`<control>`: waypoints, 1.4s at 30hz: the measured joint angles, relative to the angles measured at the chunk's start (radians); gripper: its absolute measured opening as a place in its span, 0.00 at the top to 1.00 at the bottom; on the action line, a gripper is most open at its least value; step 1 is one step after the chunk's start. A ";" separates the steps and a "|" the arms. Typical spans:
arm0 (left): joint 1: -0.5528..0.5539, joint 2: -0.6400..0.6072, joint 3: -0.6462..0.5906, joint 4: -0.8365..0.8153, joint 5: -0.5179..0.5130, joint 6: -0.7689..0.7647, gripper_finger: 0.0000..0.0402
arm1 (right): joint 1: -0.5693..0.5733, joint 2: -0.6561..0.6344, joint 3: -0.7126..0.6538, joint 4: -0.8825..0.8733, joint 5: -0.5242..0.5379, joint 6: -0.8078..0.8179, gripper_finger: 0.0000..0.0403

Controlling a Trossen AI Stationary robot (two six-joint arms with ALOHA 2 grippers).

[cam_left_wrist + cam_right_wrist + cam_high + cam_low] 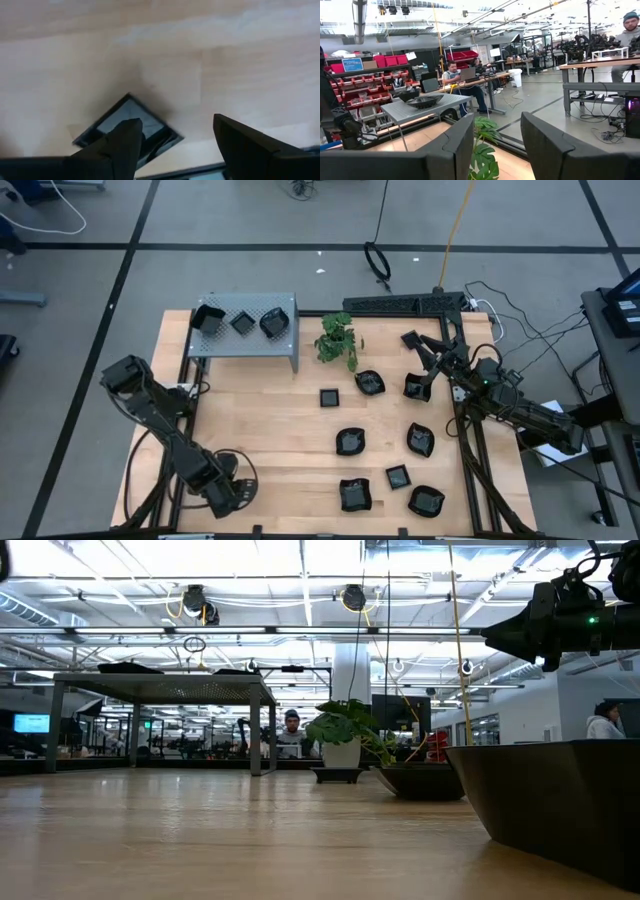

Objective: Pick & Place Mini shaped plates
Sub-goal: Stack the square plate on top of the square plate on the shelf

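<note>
While left tool point(175, 145) hangs spread over a square plate point(127, 122), right tool point(497, 145) spread, raised

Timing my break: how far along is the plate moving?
Early, it seems. Done: three plates sit on the grey perforated box. In hand: nothing. The left gripper is open over a square plate, and the right gripper is open and empty near the plant. Left: at least eight plates lie on the table.
</note>
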 joint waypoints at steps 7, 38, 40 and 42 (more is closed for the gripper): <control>0.026 0.000 0.000 -0.019 0.007 0.027 0.38 | 0.000 0.000 0.000 0.000 0.000 0.000 0.62; 0.206 0.093 0.004 -0.029 0.057 0.478 0.38 | 0.000 0.000 0.000 0.000 0.000 0.000 0.62; 0.248 0.093 0.005 -0.048 0.014 0.574 0.38 | 0.000 0.000 0.000 0.000 0.000 0.000 0.62; 0.295 0.094 0.003 -0.065 -0.037 0.677 0.38 | 0.000 0.000 0.000 0.000 0.000 0.000 0.62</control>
